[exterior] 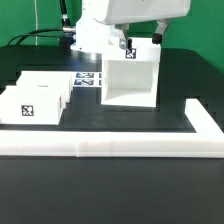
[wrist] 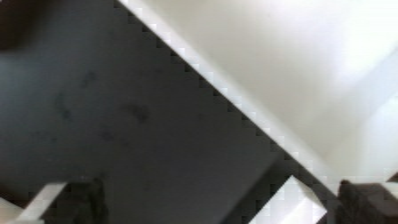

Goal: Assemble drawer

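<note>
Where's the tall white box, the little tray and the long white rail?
Drawer shell (exterior: 132, 82): exterior view, middle of the side facing the camera.
Tray (exterior: 30, 106): exterior view, its front wall.
White rail (exterior: 140, 148): exterior view, its front stretch.

Lit brightly and evenly | washed out on tall boxy white plastic drawer shell (exterior: 132, 85), greyed softly inside it | rendered low-resolution, slightly soft in exterior view | blurred throughout in wrist view

Table (exterior: 120, 120) lies bare between shell (exterior: 132, 82) and front rail (exterior: 120, 148); a narrower strip separates shell from the rail's side arm; trays (exterior: 35, 100) fill the exterior view's left; marker board (exterior: 88, 80) lies flat between trays and shell; the arm (exterior: 110, 22) crowds the shell's top.
</note>
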Available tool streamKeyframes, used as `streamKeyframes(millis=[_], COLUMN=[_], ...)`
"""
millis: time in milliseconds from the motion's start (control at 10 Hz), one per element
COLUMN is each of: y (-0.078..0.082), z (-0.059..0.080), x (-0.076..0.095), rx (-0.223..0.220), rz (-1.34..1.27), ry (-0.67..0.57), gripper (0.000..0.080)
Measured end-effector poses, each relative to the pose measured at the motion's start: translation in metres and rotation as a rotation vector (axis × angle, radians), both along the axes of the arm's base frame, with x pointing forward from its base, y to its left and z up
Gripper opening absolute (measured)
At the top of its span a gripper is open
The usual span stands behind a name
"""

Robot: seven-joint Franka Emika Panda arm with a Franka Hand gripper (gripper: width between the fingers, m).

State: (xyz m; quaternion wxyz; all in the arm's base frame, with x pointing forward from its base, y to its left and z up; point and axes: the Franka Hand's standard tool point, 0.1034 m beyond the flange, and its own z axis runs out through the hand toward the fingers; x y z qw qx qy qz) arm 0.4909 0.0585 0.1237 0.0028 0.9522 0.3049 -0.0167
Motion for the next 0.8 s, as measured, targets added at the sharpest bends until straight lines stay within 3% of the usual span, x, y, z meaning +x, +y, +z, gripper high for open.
streamKeyframes(millis=[100,400,500,800], y=[0.000,0.010,0.013,0.013], z=[0.000,0.012,0.011,0.010], x=[0.000,-0.021,-0.022,-0.022], rx=[0.000,-0.019,0.004,0.010], rz=[-0.001,-0.369,-0.453,-0.459], ry=[0.000,0.001,0.013,0.015], gripper=[0.0650,0.0650,0.0650,0.0650])
